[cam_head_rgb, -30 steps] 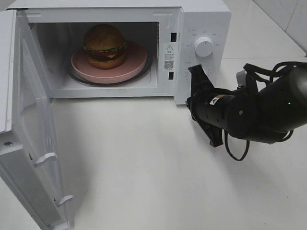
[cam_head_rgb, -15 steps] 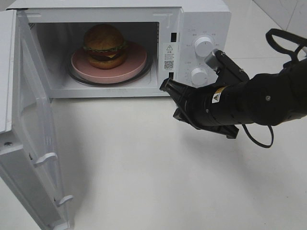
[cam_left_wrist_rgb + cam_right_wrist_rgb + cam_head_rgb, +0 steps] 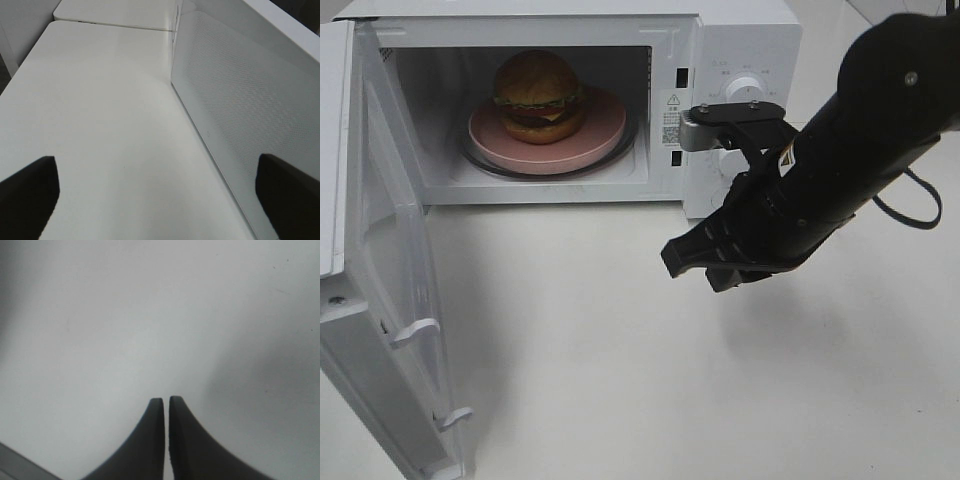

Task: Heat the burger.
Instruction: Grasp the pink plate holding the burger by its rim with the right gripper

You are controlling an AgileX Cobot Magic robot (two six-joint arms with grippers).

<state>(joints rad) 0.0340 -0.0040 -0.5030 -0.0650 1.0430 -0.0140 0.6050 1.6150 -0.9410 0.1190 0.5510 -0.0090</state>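
1. Exterior high view: the round burger (image 3: 539,95), a glossy golden-brown bun over green lettuce, red tomato, yellow cheese and a dark patty, sits upright on a wider round pink plate (image 3: 605,128). It is a little toward nine o'clock of the plate's middle, inside the cavity of the white box-shaped microwave (image 3: 750,35).
2. The microwave's white hinged door (image 3: 380,300) stands wide open. It hangs from the cavity's nine o'clock edge, and its long axis runs out toward six o'clock over the white tabletop (image 3: 570,360).
3. The black right gripper (image 3: 672,257) hangs above the tabletop, outside the cavity, with its jaws pressed together on nothing. In the right wrist view its fingertips (image 3: 155,440) meet over bare table. The burger lies at about eleven o'clock from them, well apart. The arm hides much of the control panel, and one white round dial (image 3: 745,88) shows only in part.
4. The left gripper (image 3: 157,167) shows only in the left wrist view, jaws wide and empty. A white perforated panel, probably the door's outer face, is just beside one finger.
5. Judgement: the burger is loaded, so shutting the door likely comes next. The left arm looks nearer for pushing it toward the cavity, and the right arm is nearer the dial.
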